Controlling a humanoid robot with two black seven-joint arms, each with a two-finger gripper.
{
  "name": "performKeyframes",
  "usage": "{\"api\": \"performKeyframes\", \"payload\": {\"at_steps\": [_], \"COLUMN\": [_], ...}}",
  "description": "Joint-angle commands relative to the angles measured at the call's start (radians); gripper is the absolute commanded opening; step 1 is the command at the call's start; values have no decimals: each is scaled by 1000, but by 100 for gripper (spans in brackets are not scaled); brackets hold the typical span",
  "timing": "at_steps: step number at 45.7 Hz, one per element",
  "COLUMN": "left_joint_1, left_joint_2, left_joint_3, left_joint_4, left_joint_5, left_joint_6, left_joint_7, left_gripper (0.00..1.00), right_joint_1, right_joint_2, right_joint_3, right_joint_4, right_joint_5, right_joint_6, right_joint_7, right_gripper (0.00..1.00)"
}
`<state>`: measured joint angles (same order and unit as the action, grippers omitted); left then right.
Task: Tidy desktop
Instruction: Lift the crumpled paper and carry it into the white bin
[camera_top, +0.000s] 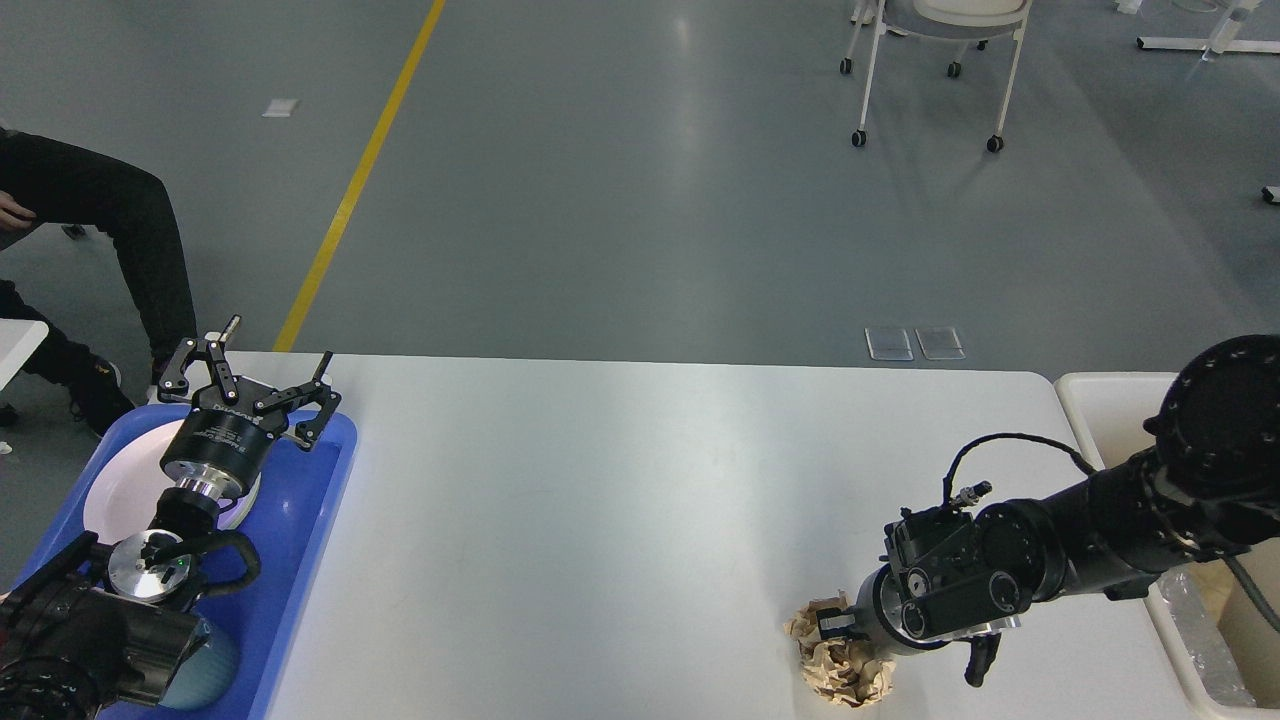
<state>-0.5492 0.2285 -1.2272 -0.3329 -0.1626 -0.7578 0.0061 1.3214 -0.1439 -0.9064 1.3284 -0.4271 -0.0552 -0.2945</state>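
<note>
Left jaws wide over the tray (325, 470); right gripper (835, 625), jaws hidden, sits against the paper wad (840, 672) on the desktop (600, 500).

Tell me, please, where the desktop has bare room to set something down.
The desktop is bare across its middle, between the blue tray and the crumpled paper. It is crowded at the tray under the left claw, and around the right claw at the paper.

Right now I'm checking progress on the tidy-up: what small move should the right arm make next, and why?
Probably close the right gripper on the crumpled brown paper ball and lift. The gripper sits right at the ball on the desktop, whether it already grips is unclear, and the cream-white bin stands just to the right, a likely drop spot.
</note>
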Motion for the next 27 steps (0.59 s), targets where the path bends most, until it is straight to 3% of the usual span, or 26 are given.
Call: {"api": "performKeyframes", "payload": {"at_steps": [1,10,18,27], "left_joint_1": [0,0,0,0], "left_joint_2": [0,0,0,0], "left_joint_3": [0,0,0,0], "left_joint_4": [0,0,0,0], "left_joint_5": [0,0,0,0], "left_joint_6": [0,0,0,0], "left_joint_7": [0,0,0,0], "left_gripper": [96,96,96,96], "right_joint_1": [39,209,274,443], "right_joint_2": [-11,-124,-310,-522], "right_joint_3": [1,35,182,319], "right_joint_4": [21,95,115,124], "right_joint_5": [-1,1,5,19], "right_joint_6": [0,2,5,158], "right_joint_7": [0,0,0,0], "right_gripper": [0,0,0,0]}}
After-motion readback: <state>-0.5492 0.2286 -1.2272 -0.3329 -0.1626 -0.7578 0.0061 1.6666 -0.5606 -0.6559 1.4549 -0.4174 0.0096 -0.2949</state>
